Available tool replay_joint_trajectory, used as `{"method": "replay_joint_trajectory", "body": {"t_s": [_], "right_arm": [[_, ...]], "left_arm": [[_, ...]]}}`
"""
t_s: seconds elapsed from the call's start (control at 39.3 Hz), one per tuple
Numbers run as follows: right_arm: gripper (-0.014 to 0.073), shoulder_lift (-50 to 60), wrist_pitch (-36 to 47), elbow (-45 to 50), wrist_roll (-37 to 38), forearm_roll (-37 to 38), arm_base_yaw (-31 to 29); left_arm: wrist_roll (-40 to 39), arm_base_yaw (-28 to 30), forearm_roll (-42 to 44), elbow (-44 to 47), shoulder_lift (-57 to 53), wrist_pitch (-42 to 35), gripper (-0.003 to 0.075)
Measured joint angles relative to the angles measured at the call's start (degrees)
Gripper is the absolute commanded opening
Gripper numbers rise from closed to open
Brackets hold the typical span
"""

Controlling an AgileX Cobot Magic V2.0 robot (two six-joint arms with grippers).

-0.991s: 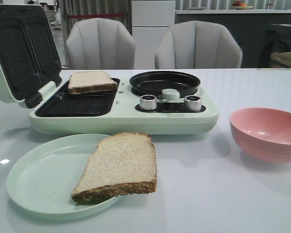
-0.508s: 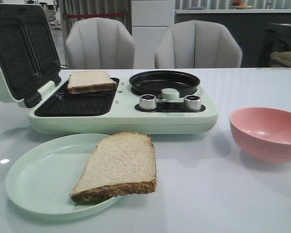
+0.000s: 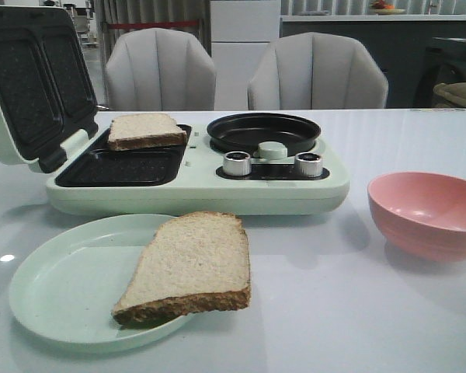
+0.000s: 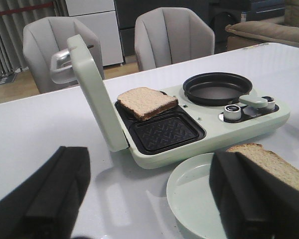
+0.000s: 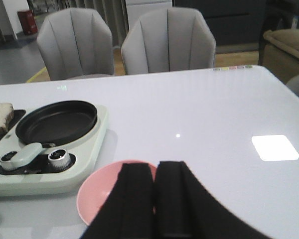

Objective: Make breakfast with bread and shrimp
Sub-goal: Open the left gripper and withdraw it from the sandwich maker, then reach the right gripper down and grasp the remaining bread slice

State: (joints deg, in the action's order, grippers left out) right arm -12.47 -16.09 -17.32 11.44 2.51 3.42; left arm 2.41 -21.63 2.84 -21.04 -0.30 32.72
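Note:
One slice of bread point(image 3: 190, 264) lies on the pale green plate point(image 3: 62, 287), overhanging its right rim. A second slice of bread point(image 3: 145, 130) rests in the far cavity of the open sandwich maker point(image 3: 194, 186). No shrimp shows in any view. My left gripper point(image 4: 147, 172) is open above the table, its fingers on either side of the plate point(image 4: 199, 199) and the maker's near corner. My right gripper point(image 5: 156, 168) is shut, hanging over the pink bowl point(image 5: 102, 194), with nothing visible between its fingers. Neither gripper appears in the front view.
The maker's lid point(image 3: 31, 78) stands open at the left. A round black pan point(image 3: 262, 132) and two silver knobs point(image 3: 237, 164) sit on its right half. The pink bowl point(image 3: 427, 214) stands at the right. Two grey chairs point(image 3: 317, 74) are behind the table.

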Motion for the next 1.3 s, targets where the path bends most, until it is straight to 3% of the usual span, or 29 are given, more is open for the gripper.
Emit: {"method": "replay_joint_trajectory", "body": {"t_s": [0.15, 0.36, 0.46, 1.02, 1.3], "right_arm": [[0.0181, -1.90, -2.00, -0.10, 0.00, -0.40, 0.00], [0.0521, -7.52, -6.06, -3.47, 0.03, -0.83, 1.92], [0.0596, -11.87, -8.29, -5.91, 0.03, -1.07, 4.25], [0.0593, -49.51, -12.18, -21.49, 0.03, -16.31, 24.60], [0.0593, -65.80, -11.62, -27.02, -4.32, -26.76, 27.18]], "left_arm": [[0.00, 0.00, 0.00, 0.00, 0.00, 0.00, 0.0552], [0.00, 0.00, 0.00, 0.00, 0.00, 0.00, 0.0552], [0.00, 0.00, 0.00, 0.00, 0.00, 0.00, 0.0552], [0.00, 0.00, 0.00, 0.00, 0.00, 0.00, 0.0552], [0.00, 0.00, 0.00, 0.00, 0.00, 0.00, 0.0552]]}}
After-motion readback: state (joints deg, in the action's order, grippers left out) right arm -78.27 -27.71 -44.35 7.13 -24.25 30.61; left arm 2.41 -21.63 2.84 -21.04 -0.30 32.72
